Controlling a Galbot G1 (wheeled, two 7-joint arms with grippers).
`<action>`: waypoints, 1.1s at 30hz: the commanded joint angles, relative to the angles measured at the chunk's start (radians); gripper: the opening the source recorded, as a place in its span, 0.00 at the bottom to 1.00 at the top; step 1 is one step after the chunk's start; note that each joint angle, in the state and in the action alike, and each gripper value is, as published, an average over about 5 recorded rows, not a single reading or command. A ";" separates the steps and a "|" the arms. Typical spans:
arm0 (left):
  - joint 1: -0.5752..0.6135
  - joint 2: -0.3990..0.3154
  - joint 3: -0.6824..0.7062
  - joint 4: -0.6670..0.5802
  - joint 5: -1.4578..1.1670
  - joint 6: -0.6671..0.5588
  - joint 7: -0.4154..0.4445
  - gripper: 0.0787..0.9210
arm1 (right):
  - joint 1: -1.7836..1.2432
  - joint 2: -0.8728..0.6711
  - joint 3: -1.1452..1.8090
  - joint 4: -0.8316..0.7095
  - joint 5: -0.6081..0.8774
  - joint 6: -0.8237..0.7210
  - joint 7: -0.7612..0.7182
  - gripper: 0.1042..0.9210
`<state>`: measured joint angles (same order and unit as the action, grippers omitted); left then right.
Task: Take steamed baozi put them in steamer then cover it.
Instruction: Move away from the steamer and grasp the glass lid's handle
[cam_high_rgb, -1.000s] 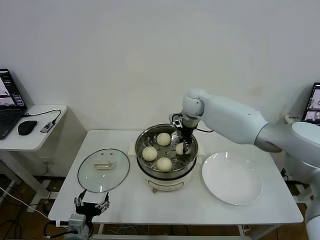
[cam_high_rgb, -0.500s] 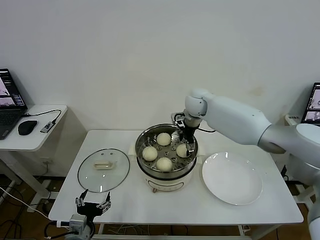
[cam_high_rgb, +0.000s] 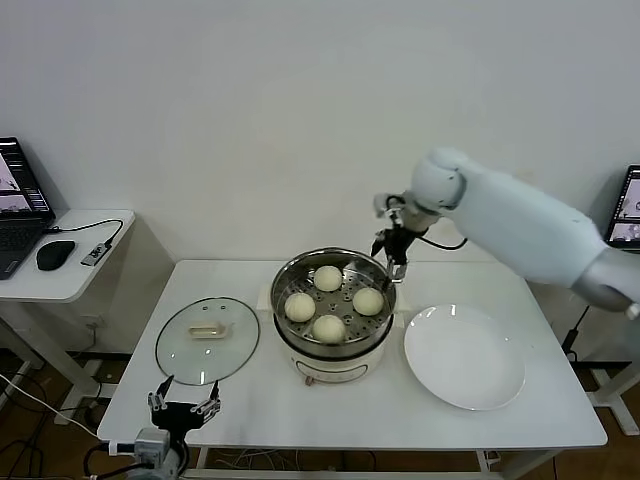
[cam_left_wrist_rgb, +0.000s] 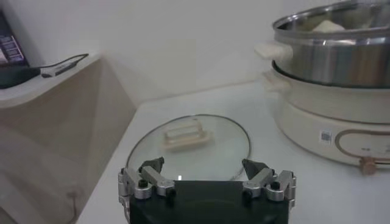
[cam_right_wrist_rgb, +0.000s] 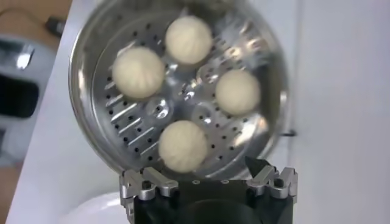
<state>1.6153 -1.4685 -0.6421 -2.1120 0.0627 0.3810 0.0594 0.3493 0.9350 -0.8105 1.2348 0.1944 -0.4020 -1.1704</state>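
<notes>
The shiny steel steamer (cam_high_rgb: 380, 275) on its cream base stands mid-table. Several pale baozi lie on its perforated tray: one at the back (cam_high_rgb: 327, 278), one left (cam_high_rgb: 299, 306), one front (cam_high_rgb: 329, 327), one right (cam_high_rgb: 368, 300). They also show in the right wrist view (cam_right_wrist_rgb: 189, 39). My right gripper (cam_high_rgb: 394, 252) is open and empty, raised above the steamer's back right rim. The glass cover (cam_high_rgb: 207, 340) with its cream handle lies flat on the table left of the steamer, also in the left wrist view (cam_left_wrist_rgb: 188, 146). My left gripper (cam_high_rgb: 184, 410) is open and empty, low at the table's front left edge.
A flat white plate (cam_high_rgb: 464, 356) lies right of the steamer. A side table (cam_high_rgb: 60, 268) with a laptop, mouse and cable stands at far left. A wall is close behind the table. A second screen (cam_high_rgb: 627, 208) shows at far right.
My right gripper let go of the right baozi, left it on the tray, and rose up and back to the right out of the steamer. The left arm barely moved.
</notes>
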 joint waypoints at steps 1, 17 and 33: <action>-0.021 0.004 0.007 0.015 -0.043 -0.043 -0.012 0.88 | -0.318 -0.274 0.482 0.259 0.233 0.002 0.491 0.88; -0.109 0.031 -0.024 0.035 -0.020 -0.075 -0.021 0.88 | -1.428 -0.200 1.549 0.634 0.397 0.170 0.966 0.88; -0.187 0.084 -0.004 0.214 0.809 -0.406 -0.072 0.88 | -1.823 0.181 1.642 0.688 0.418 0.294 1.032 0.88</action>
<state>1.4689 -1.4150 -0.6544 -2.0044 0.2828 0.2080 0.0385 -1.1485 0.9208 0.6709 1.8521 0.5778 -0.1779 -0.2506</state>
